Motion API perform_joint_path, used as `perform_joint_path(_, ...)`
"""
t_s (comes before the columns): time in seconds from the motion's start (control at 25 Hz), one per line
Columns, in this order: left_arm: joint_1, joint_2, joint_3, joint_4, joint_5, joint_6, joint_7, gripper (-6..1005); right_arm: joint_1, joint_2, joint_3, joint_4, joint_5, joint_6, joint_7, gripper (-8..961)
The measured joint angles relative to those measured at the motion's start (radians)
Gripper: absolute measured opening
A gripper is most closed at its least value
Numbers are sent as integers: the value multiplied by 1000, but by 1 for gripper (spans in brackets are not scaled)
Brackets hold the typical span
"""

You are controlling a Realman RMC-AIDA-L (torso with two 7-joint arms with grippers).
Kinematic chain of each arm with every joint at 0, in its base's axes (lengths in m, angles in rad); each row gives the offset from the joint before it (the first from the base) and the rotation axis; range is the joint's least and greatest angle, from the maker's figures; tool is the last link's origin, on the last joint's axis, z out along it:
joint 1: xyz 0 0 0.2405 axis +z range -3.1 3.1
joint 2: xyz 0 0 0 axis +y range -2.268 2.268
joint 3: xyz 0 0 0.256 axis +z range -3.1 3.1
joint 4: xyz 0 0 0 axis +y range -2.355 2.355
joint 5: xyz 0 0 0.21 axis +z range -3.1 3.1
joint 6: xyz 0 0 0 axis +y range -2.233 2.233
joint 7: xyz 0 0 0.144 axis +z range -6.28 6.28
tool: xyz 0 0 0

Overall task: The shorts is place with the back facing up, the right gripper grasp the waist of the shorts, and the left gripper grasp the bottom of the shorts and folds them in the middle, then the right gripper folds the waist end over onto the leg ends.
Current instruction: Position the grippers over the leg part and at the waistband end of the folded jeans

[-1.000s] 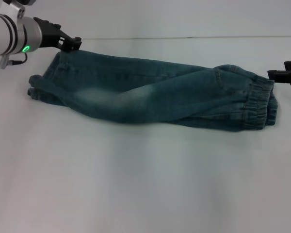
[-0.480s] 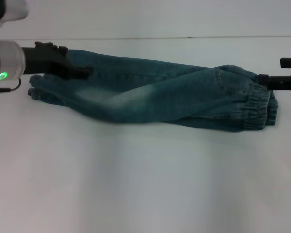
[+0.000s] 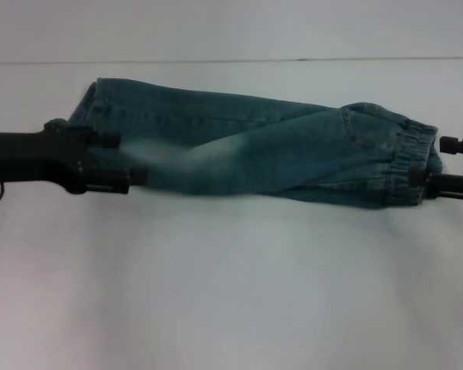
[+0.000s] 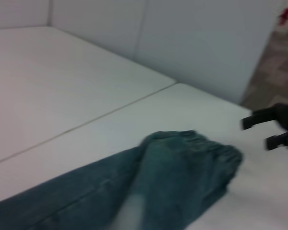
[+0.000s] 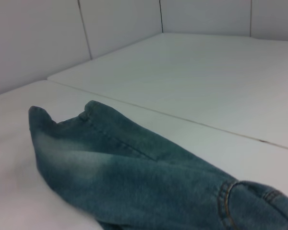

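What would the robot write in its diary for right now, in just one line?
stage: reaching | blue faded denim trousers: folded lengthwise, flat on white table | black left gripper: open, at leg ends | black right gripper: open, at waist

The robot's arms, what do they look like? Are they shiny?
Both look black and dull here. The left gripper ends a long black arm with two blocky prongs. The right gripper shows two thin black fingers with small knobs. A thin dark cable hangs under the left arm.

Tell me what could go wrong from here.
The left gripper sits over the trousers inboard of the leg ends, so it might pinch mid-leg. The right gripper meets the bunched waist from the side and could catch only one layer.
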Motion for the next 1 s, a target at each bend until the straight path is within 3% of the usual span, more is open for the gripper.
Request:
perform_joint_path(0.28, -7, 12, -29, -39, -21, 160, 22, 911, -19, -1, 72, 178, 70, -4, -227, 930)
perform_joint_path(0.56, -22, -11, -3, -43, -14, 121, 19, 910, -64, -1, 129, 227, 77, -15, -286, 930)
perform_joint_path(0.76, -25, -16, 26, -45, -5, 93, 15, 910, -106, 2, 160, 231, 78, -12, -281, 930)
perform_joint_path(1.0, -28, -17, 32, -58, -2, 79, 15, 910, -99, 2, 222, 315, 81, 35, -366, 930)
